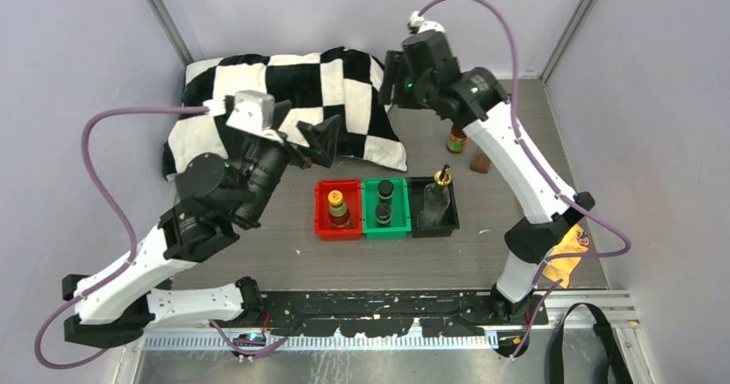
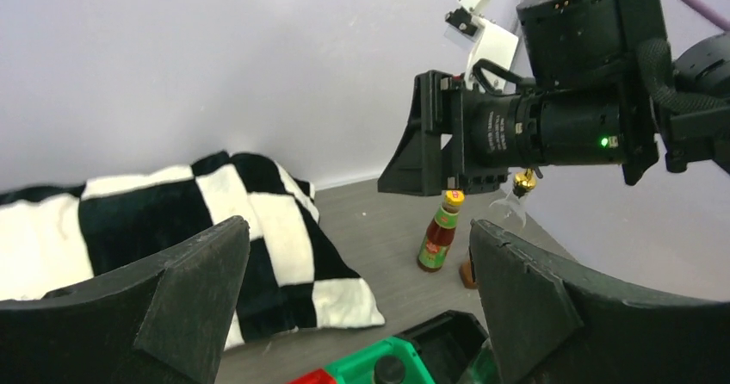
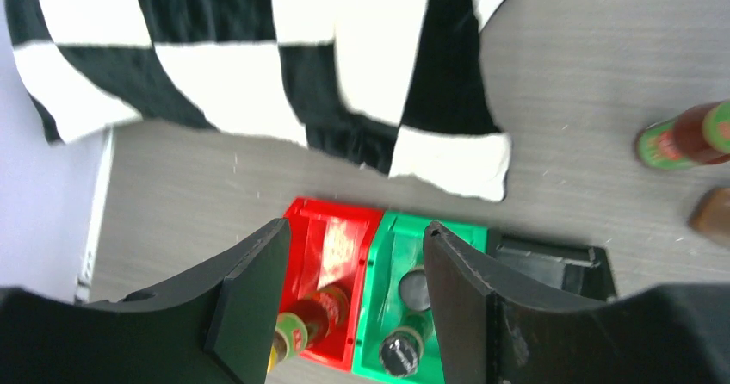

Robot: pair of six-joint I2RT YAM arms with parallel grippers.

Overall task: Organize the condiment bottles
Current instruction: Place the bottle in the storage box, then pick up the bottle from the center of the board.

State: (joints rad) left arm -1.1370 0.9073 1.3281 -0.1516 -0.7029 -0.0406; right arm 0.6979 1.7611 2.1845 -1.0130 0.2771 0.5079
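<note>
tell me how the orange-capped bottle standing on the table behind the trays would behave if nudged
The orange-capped bottle looks tall and narrow on a small base, so it would probably tip. Being round, it would likely roll once down.

A grey, wood-grained worktop [image 1: 258, 255] carries a black-and-white chequered pillow [image 1: 284, 100] across its far left corner. At the centre three plastic trays sit in a row, side by side: a red tray [image 1: 338, 235] on the left, a green tray [image 1: 386, 233] in the middle and a black tray [image 1: 435, 230] on the right. Toward the far right, a reddish-brown bottle [image 1: 457, 139] with an orange-yellow cap and green label stands upright on the bare surface, apart from the trays. A small brown object [image 1: 480, 164] sits near it. A crumpled yellow item [image 1: 564, 259] lies at the right edge.
</note>
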